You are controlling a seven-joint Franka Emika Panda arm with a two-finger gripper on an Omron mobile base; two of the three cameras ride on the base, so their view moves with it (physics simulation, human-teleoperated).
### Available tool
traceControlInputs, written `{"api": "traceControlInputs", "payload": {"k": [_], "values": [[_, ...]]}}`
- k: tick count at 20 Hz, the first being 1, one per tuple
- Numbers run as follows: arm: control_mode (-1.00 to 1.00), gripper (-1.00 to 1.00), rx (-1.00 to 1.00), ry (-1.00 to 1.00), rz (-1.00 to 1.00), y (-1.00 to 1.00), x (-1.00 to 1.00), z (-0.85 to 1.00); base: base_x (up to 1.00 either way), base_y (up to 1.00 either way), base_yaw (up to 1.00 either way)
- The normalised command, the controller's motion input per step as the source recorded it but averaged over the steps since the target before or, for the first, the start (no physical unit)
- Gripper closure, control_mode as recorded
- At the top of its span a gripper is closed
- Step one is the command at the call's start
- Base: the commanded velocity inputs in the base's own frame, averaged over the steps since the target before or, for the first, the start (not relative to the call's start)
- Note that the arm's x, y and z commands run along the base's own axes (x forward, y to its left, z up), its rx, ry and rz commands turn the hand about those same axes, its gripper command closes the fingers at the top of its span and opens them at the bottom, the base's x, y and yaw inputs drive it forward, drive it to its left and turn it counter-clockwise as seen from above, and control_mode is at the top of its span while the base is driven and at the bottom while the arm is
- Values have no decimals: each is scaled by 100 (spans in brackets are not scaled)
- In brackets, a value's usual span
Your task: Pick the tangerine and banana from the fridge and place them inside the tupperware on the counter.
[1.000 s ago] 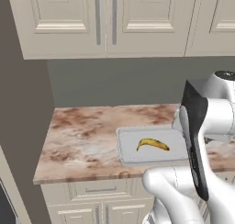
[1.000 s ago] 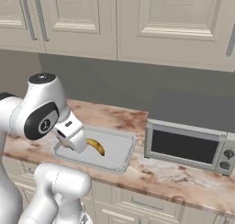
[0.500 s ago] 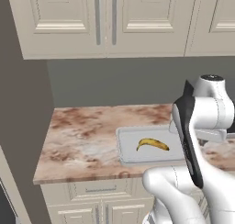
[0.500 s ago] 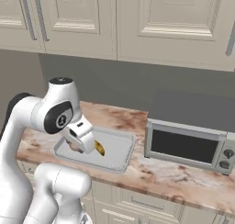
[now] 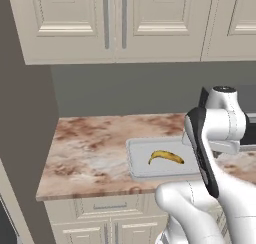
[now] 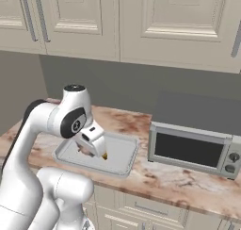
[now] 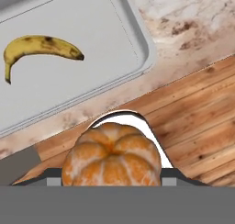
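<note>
Orange segments fill the bottom of my hand view: the tangerine point(image 7: 111, 155) sits between the fingertips, so I read the gripper point(image 7: 111, 175) as pinching the fruit, jaws partway apart around it. Beyond the fruit in that view I see the tupperware point(image 7: 92, 48), pale grey with a raised rim and rounded corner, and inside it the banana point(image 7: 39, 47), yellow with dark tips, lying flat on the tray floor. Marbled counter point(image 7: 183, 30) edges the tray, with wooden floor point(image 7: 202, 126) past the counter's front edge.

In my left base view the banana point(image 5: 166, 157) lies near the middle of the tupperware point(image 5: 137, 160), which rests on the counter point(image 5: 90, 148) close to its front edge; the arm point(image 5: 210, 138) stands in front of the tray's right side. In my right base view the hand point(image 6: 92, 139) hangs over the tupperware point(image 6: 120, 153), and I cannot make out the fruit there. A microwave point(image 6: 193, 149) stands on the counter point(image 6: 164, 182) just beside the tray. Cream cabinets point(image 5: 115, 23) hang above
</note>
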Motion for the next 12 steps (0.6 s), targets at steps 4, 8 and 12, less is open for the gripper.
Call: {"api": "traceControlInputs", "payload": {"k": [4, 8, 12], "values": [[-100, 100, 0, 2, 0, -1, 42, -27, 0, 0, 0], [-100, 100, 0, 8, 0, 0, 53, -25, 0, 0, 0], [-100, 100, 0, 10, 0, -3, 50, -28, 0, 0, 0]]}}
